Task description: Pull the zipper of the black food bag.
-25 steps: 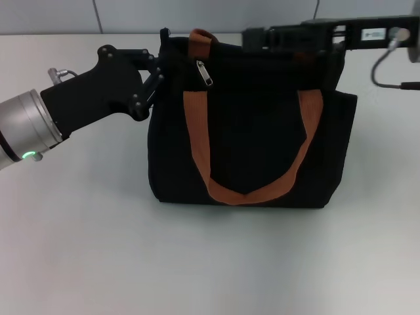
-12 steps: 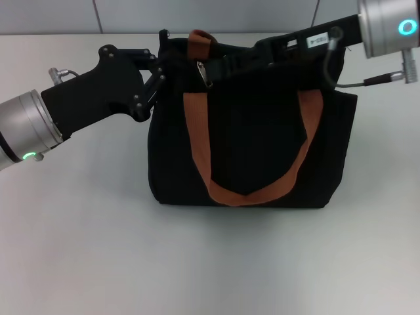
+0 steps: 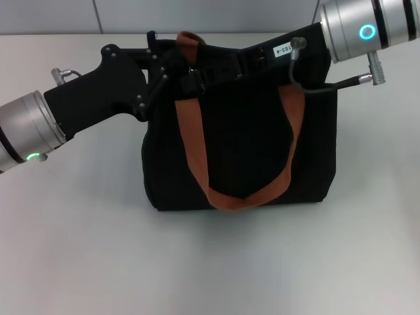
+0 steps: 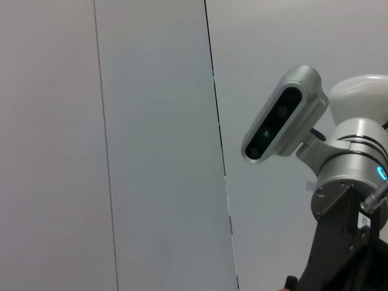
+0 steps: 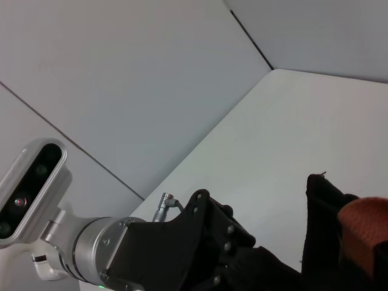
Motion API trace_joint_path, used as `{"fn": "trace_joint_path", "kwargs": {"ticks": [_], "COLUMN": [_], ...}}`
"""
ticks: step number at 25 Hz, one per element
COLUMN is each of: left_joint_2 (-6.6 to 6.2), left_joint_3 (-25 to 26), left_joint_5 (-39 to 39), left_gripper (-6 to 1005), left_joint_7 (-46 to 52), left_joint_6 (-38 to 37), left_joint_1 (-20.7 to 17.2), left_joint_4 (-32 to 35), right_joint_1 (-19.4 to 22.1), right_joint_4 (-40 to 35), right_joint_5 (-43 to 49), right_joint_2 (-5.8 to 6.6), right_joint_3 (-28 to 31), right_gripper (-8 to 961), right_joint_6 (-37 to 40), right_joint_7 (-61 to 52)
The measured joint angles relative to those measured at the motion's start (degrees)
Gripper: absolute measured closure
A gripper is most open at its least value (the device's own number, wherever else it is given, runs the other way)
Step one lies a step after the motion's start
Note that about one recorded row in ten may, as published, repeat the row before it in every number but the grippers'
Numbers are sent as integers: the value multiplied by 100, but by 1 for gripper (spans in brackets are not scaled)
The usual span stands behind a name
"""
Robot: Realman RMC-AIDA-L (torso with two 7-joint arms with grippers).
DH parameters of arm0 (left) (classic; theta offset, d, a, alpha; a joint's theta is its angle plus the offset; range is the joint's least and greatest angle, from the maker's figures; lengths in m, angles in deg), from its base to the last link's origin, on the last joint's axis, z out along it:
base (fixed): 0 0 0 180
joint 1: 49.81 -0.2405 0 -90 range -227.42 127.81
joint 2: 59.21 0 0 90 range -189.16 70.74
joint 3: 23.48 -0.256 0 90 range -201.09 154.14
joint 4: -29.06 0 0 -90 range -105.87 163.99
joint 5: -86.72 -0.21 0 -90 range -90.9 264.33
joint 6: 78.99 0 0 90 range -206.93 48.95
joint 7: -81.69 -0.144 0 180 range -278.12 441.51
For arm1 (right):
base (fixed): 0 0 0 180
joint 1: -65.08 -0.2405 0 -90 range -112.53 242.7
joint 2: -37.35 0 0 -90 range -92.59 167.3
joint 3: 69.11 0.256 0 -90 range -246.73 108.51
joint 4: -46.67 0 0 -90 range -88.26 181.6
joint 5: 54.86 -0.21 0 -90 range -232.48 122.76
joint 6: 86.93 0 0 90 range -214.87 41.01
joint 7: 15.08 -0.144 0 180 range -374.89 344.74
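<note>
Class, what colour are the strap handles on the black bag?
Brown-orange. The strap handles on the black bag show best in the head view.

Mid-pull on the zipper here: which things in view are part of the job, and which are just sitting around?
Part of the job:
- large boxy black fabric food bag
- left gripper at the bag's upper left corner
- right gripper reaching across the bag's top edge; the zipper pull is hidden there

Just there:
- brown-orange webbing strap handles
- white table
</note>
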Motion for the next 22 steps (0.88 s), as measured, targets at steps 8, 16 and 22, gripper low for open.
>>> {"fn": "trace_joint_path", "kwargs": {"ticks": [8, 16, 22], "left_joint_2": [-4, -17, -19], "left_joint_3": [-7, 27, -11], "left_joint_5": [61, 77, 78], "left_gripper": [930, 924, 919], "left_joint_7": [-5, -4, -4], "left_joint_6": [-16, -24, -31], "left_joint_1": [32, -66, -77], "left_joint_4": [-15, -15, -14], "right_joint_1": [3, 82, 85], "right_joint_4": [-37, -90, -109], "right_joint_5": [6, 14, 14], "right_joint_2": [-30, -33, -51], "right_joint_3": [-68, -73, -80], "right_gripper": [529, 604, 716], "right_joint_6": [-15, -171, -188], "right_joint_7": [-52, -6, 179]}}
